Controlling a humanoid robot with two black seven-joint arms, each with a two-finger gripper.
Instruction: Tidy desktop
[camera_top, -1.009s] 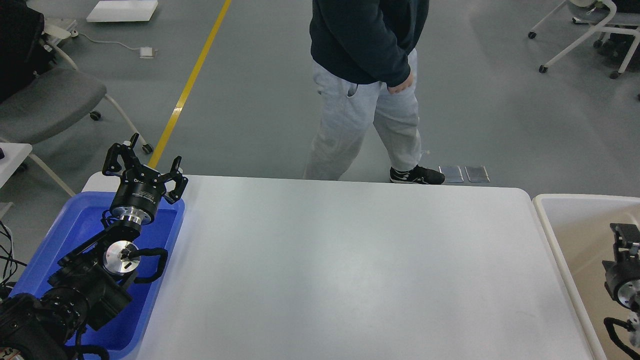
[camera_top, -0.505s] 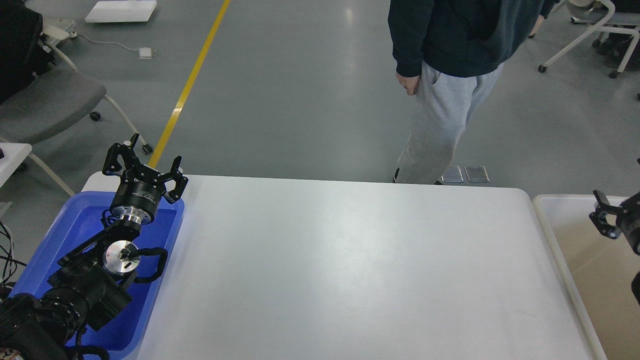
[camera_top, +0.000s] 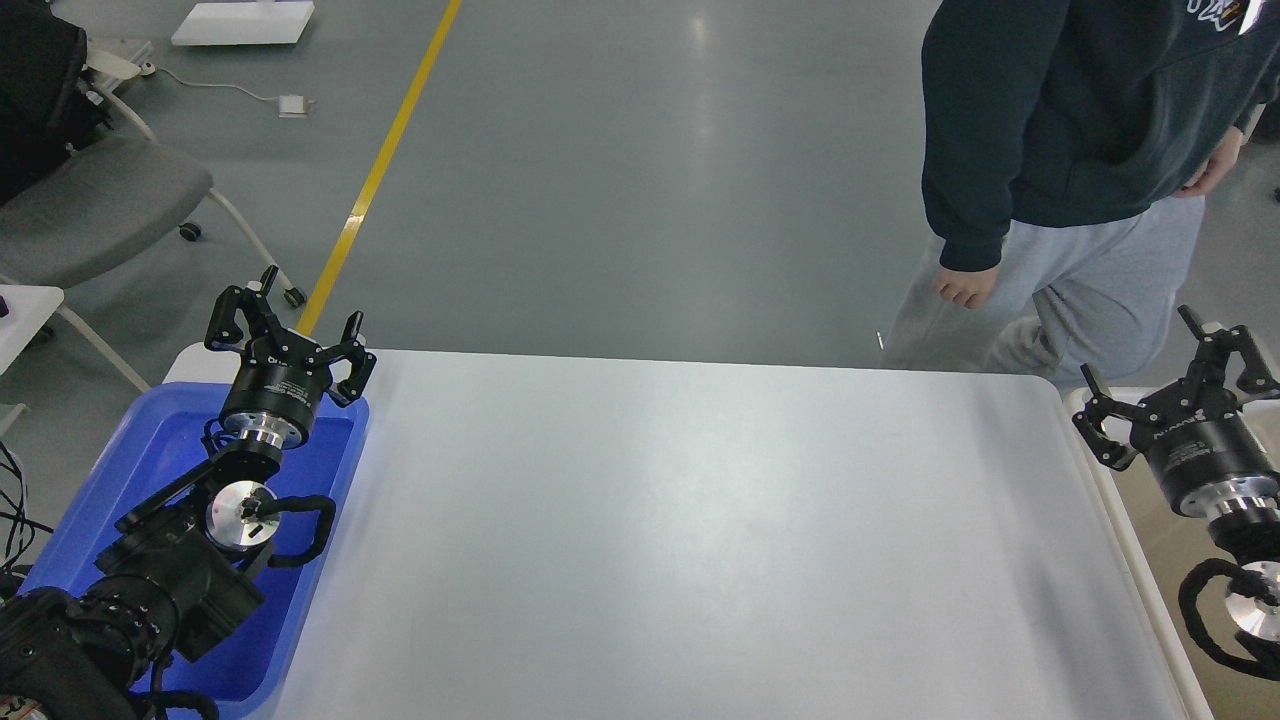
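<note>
The white desktop (camera_top: 680, 530) fills the middle of the head view and bears nothing on its bare part. My left gripper (camera_top: 287, 322) is open and empty, raised over the far end of the blue tray (camera_top: 140, 470) at the desktop's left end. My right gripper (camera_top: 1175, 378) is open and empty, raised over the far-left corner of the beige bin (camera_top: 1130, 520) at the right edge.
A person (camera_top: 1070, 180) in a dark hoodie and grey trousers stands just beyond the desktop's far right corner. A grey office chair (camera_top: 90, 205) stands beyond the far left corner. A yellow floor line (camera_top: 380, 170) runs away from the desktop.
My right arm has risen from low in the beige bin to above its rim, gripper open. The person has walked from the middle to the right. My left arm has not moved.
</note>
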